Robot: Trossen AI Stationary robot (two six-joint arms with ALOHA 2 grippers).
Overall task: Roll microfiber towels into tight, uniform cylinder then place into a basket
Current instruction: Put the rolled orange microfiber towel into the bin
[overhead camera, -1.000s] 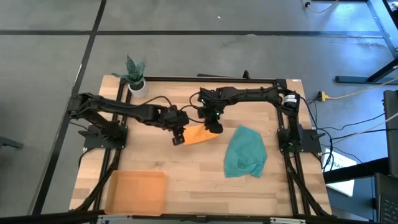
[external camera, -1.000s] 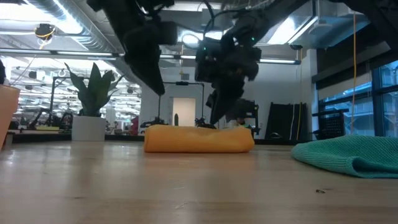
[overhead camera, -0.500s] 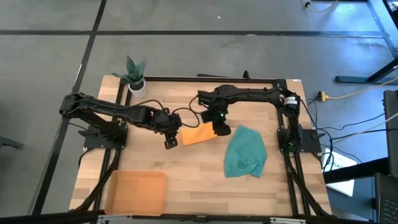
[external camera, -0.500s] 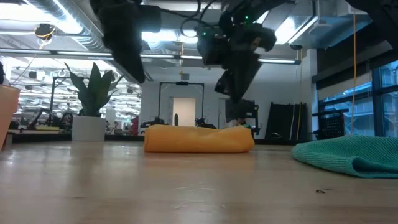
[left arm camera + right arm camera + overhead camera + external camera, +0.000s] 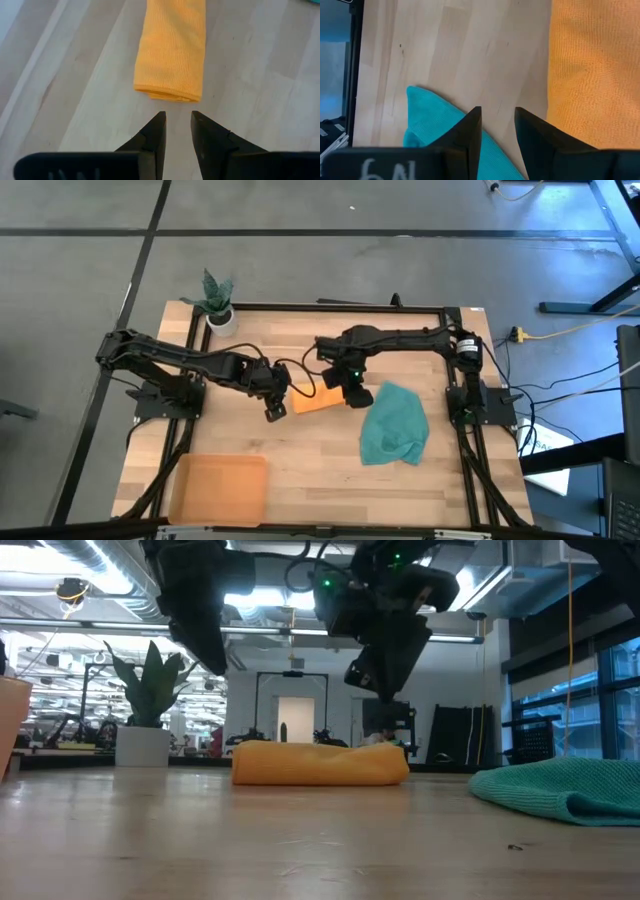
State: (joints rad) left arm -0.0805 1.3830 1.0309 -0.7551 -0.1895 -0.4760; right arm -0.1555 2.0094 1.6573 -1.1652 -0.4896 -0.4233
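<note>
The orange towel [image 5: 315,400] lies rolled into a short cylinder on its side at mid-table, clear of both grippers; it also shows in the low view [image 5: 320,764]. The teal towel [image 5: 393,425] lies loosely bunched to its right. The basket [image 5: 218,488] sits at the near left corner. My left gripper [image 5: 176,120] hovers just off the roll's left end [image 5: 170,92], open by a narrow gap. My right gripper [image 5: 496,117] hovers over the bare wood between the roll's right end [image 5: 595,75] and the teal towel [image 5: 427,117], also open by a narrow gap.
A white pot with a green plant [image 5: 219,315] stands at the far left corner. A black frame [image 5: 330,308] runs around the table's edges. Bare wood shows between the basket and the teal towel [image 5: 310,470].
My left gripper has drawn back from the roll's left end toward the table's left edge and risen. My right gripper has risen and gone toward the right and near edges, off the roll toward the teal towel. The orange roll has stayed where it was.
</note>
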